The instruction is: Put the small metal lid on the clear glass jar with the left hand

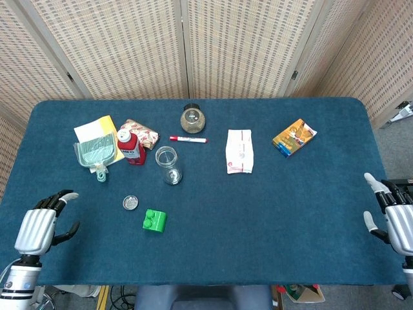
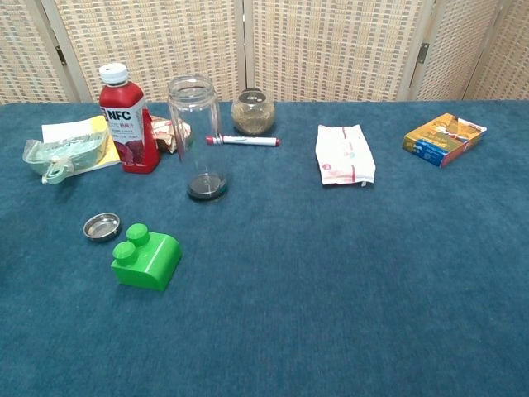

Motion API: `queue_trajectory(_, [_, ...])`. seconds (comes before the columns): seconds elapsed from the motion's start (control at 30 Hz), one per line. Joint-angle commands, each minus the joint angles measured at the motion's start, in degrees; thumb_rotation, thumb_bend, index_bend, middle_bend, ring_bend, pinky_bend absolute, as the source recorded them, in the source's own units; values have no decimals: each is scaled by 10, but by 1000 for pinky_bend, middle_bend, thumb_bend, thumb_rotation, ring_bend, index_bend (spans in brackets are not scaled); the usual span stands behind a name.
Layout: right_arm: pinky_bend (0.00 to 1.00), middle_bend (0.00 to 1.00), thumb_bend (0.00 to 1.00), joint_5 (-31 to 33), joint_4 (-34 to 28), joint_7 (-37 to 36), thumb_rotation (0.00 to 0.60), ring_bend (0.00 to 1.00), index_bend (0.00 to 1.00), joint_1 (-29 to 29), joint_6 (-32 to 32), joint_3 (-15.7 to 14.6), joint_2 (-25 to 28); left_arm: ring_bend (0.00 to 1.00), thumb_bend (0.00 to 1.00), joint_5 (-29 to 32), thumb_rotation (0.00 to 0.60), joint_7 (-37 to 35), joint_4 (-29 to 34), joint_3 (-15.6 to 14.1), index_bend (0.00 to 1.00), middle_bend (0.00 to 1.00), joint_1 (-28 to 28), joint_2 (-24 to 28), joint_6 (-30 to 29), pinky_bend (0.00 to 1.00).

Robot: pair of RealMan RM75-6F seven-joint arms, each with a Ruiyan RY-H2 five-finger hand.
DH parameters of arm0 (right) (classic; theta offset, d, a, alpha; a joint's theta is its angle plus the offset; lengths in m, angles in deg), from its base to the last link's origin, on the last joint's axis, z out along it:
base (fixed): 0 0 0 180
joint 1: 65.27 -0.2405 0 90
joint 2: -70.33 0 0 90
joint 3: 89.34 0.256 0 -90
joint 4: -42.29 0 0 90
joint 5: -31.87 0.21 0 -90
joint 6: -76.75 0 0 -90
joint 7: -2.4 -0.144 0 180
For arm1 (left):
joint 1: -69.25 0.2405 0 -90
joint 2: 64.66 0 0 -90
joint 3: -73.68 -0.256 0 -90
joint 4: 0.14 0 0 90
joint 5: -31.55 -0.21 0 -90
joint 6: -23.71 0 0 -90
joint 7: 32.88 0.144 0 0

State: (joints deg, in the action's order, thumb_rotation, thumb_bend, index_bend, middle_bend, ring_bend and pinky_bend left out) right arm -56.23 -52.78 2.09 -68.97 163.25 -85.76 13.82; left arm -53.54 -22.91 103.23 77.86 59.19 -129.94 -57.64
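Looking from the head view, the left hand (image 1: pixel 40 229) hovers at the table's (image 1: pixel 290 213) near corner, fingers apart, holding nothing; the right hand (image 1: pixel 395 218) likewise. The lid (image 1: pixel 130 203) lies near the jar (image 1: pixel 166 163). In the chest view, the lid (image 2: pixel 102 225) lies beside a green block (image 2: pixel 147 258), the jar (image 2: pixel 197 136) standing upright behind.

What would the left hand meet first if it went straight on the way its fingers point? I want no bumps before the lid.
Probably nothing nearby: the left hand points up the table's left edge. The small metal lid lies well right of that line; height is unclear.
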Motion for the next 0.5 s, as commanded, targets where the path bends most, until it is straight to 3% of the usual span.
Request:
queue_trajectory(0.03, [280,200,441,0,-2,1,600,115,49,-1,-1,0,1,537,324,-25,600,-28,-18,-8,302,524,-20,8,27,666])
queue_trajectory(0.2, [280,200,441,2,-5,5,600,115,49,0,-2,0,3,760,324,-43,600,-53,-35,-23,352,802,-50,23,84,872])
queue_trajectory(0.33, [280,200,442,2,-9,9,600,115,49,0,-2,0,4,861,324,-34,600,-54,-36,-33,365,921,-73,33,137,937])
queue_trajectory(0.5, [279,200,441,2,-11,12,600,115,49,0,-4,-1,4,923,324,-2,600,-42,-31,-38,327,994,-101,39,203,985])
